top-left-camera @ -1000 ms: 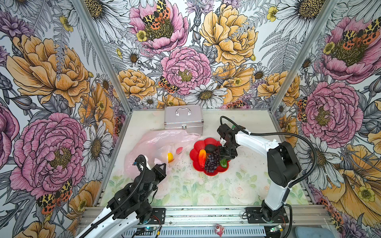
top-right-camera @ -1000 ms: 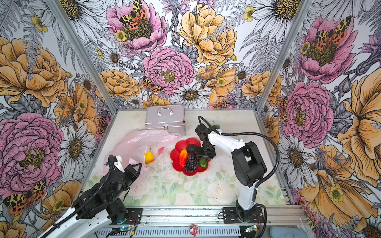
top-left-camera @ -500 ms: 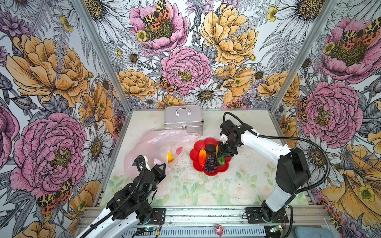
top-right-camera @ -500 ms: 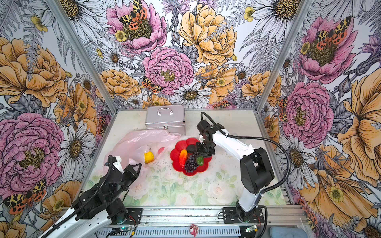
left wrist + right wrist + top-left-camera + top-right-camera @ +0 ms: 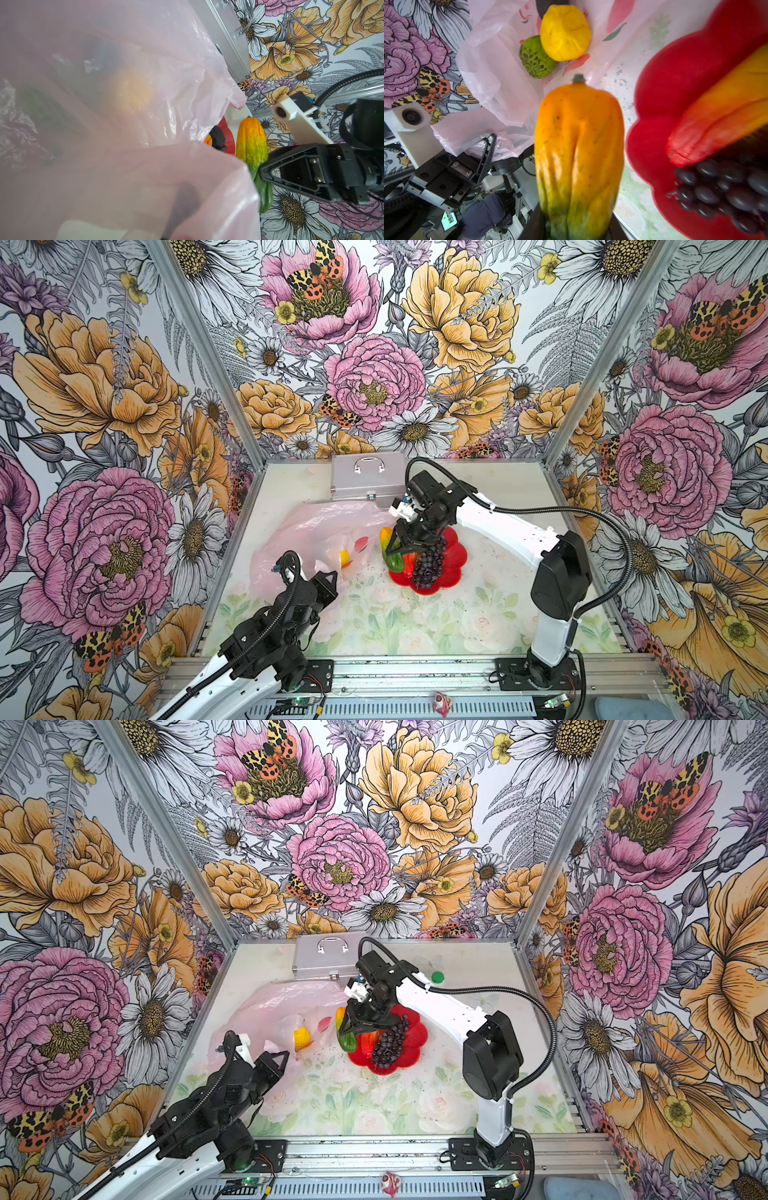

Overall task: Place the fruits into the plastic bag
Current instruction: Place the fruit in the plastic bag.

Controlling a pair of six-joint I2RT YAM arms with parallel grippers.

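Observation:
My right gripper is shut on the green end of the green-orange oblong fruit. It holds the fruit in the air over the red plate's left rim, beside the bag's mouth. The pale pink plastic bag lies open with the yellow fruit and the round green fruit inside. My left gripper is shut on the bag's front edge and lifts it. Bag film covers its fingers in the left wrist view.
The red flower-shaped plate carries the purple grapes, the red-yellow fruit and a dark avocado-like fruit. A silver metal case stands behind the bag. A small green disc lies at the back right.
My right gripper has lifted the green-orange fruit off the plate's right side and carried it left, to the plate's rim by the bag. The left arm has stayed still.

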